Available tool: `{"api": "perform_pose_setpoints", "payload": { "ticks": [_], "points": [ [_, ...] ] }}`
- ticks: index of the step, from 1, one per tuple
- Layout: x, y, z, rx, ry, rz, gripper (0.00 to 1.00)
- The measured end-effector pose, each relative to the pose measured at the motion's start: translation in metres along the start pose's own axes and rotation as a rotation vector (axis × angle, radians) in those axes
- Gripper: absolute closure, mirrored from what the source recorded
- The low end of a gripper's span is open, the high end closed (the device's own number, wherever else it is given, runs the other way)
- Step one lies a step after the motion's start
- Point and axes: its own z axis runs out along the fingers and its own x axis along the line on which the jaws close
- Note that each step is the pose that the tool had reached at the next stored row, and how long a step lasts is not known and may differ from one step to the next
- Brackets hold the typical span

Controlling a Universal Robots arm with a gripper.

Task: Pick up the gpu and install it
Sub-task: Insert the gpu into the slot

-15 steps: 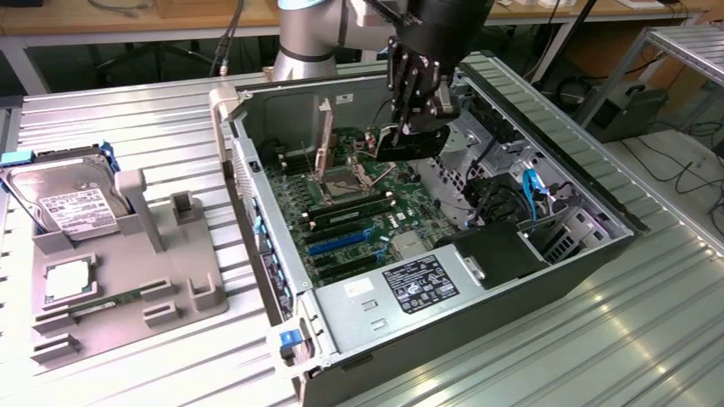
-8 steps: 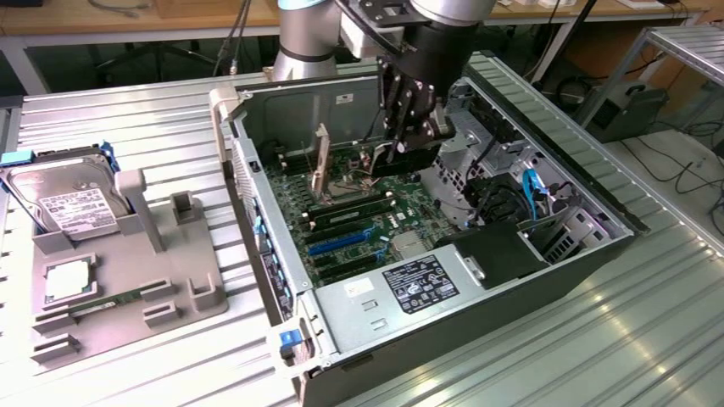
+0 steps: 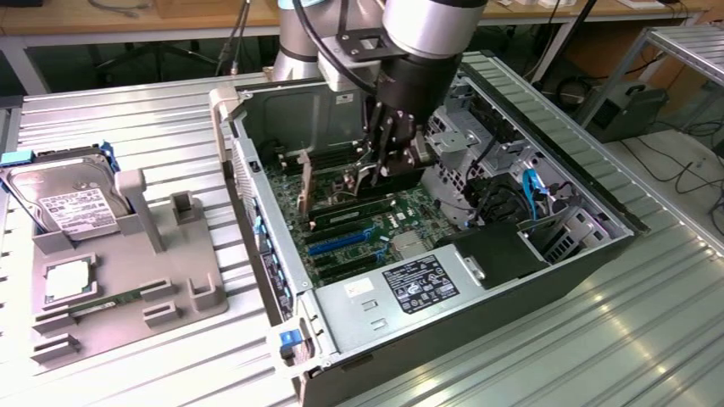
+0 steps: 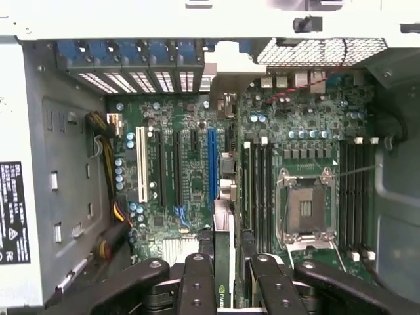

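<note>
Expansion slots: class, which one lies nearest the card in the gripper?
The single blue slot, nearly in line with the gpu; the white slot and black slots lie farther off.

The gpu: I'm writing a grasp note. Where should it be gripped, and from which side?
Pinch the gpu by its two flat faces at the edge away from the motherboard, coming straight into the open case: it stands thin and edge-on, as the end effector holds it.

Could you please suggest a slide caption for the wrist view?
Pincer holds the gpu edge-on over the motherboard, close beside the blue slot.
</note>
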Motion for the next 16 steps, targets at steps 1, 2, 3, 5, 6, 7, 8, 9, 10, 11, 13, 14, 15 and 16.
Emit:
{"api": "perform_pose_setpoints", "payload": {
  "ticks": [1, 2, 3, 5, 6, 7, 8, 9, 10, 11, 13, 14, 15, 16],
  "points": [
    [0.001, 0.0026, 0.0021, -0.0001, 0.0000, -0.001, 0.74],
    [0.002, 0.0065, 0.0050, -0.0002, 0.0001, -0.003, 0.74],
    [0.002, 0.0101, 0.0078, -0.0003, 0.0001, -0.005, 0.74],
    [0.003, 0.0132, 0.0120, -0.0004, 0.0001, -0.006, 0.74],
    [0.003, 0.0138, 0.0139, -0.0004, 0.0000, -0.006, 0.74],
    [0.004, 0.0145, 0.0165, -0.0005, 0.0002, -0.006, 0.74],
    [0.004, 0.0148, 0.0181, -0.0005, 0.0002, -0.006, 0.74],
    [0.004, 0.0153, 0.0199, -0.0005, 0.0002, -0.006, 0.74],
    [0.004, 0.0158, 0.0218, -0.0006, 0.0002, -0.006, 0.74],
    [0.005, 0.0165, 0.0249, -0.0005, 0.0001, -0.006, 0.74],
    [0.005, 0.0177, 0.0289, -0.0005, 0.0002, -0.006, 0.74],
    [0.005, 0.0183, 0.0307, -0.0005, 0.0001, -0.006, 0.74],
    [0.006, 0.0191, 0.0326, -0.0005, 0.0001, -0.006, 0.74],
    [0.006, 0.0199, 0.0345, -0.0004, 0.0001, -0.006, 0.74]
  ]
}}
